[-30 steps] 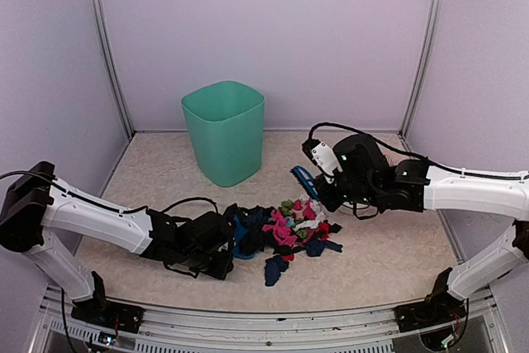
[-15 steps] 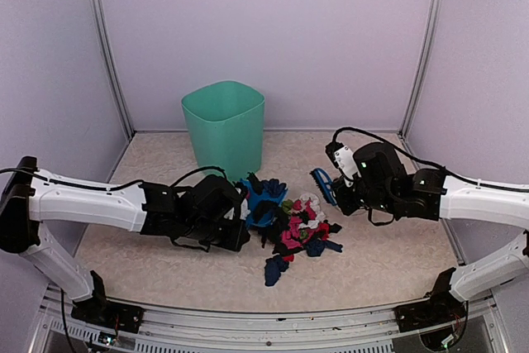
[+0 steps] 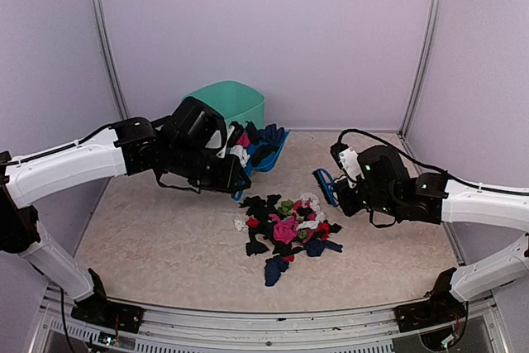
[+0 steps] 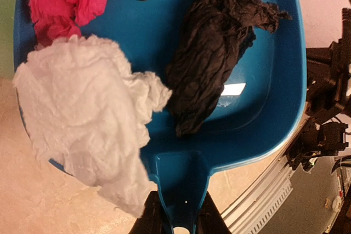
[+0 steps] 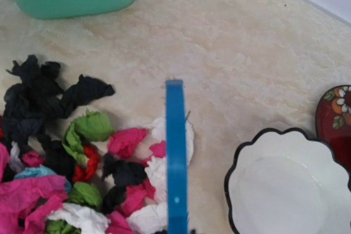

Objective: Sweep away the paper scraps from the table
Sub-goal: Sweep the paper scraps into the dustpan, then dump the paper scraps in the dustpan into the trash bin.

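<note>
A: Scanning from the front edge of the table (image 3: 165, 245): most paper scraps (image 3: 285, 227) are lying heaped mid-table, and the right gripper (image 3: 339, 194) is waiting just beside them, clamped tight on the blue brush (image 3: 324, 185).

B: Farther back, the left gripper (image 4: 176, 220), pinching the dustpan (image 4: 247, 108) by its handle, is now lifting a load from table level toward the green bin (image 3: 240, 98). First batch is nearly dumped, I'd say.

A: Its arm is hiding much of the bin's front, though, and a white bowl (image 5: 285, 190) is getting cut off.
</note>
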